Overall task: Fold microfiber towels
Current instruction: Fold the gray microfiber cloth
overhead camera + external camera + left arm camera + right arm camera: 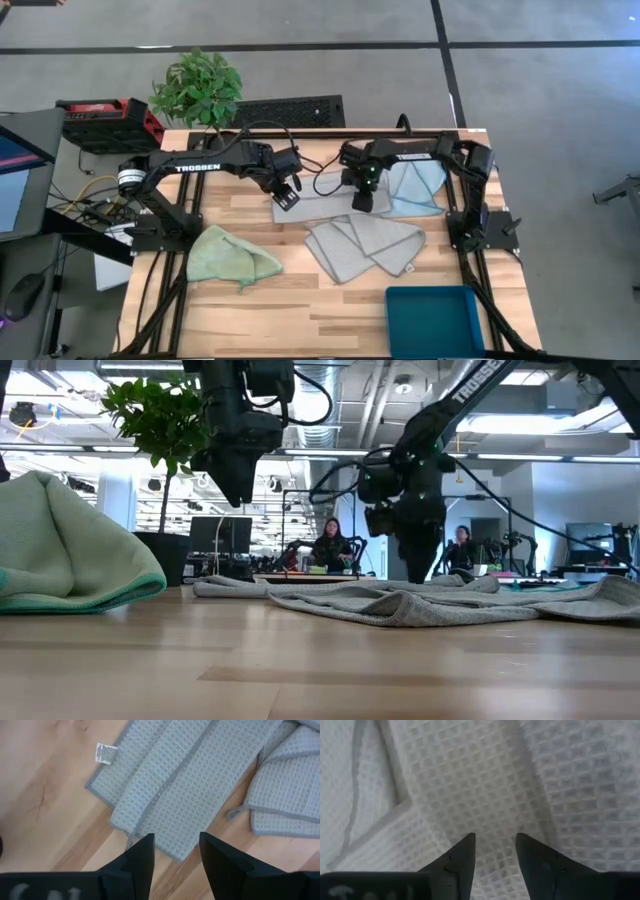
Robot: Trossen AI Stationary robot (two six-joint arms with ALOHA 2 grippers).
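Teal bin (433,320) seemingly holds nothing; grey towels (365,245) lie beside it.

Evenly and softly lit from overhead in the high view; only faint shadows under the arms on the table (250,300), no glare on the wood. Backlit in the low view: bright ceiling lights (560,422) blown out toward the right, arms reduced to near silhouettes against them. Near edge of the table soft and out of focus there, green towel (70,550) slightly blurred, room beyond moderately sharp. Crisp in the left wrist view, with the grey towel (200,775) weave clearly resolved and warm wood tones. Washed out and pale in the right wrist view, towel (485,785) weave still legible, fingers (462,862) dark and a little soft.
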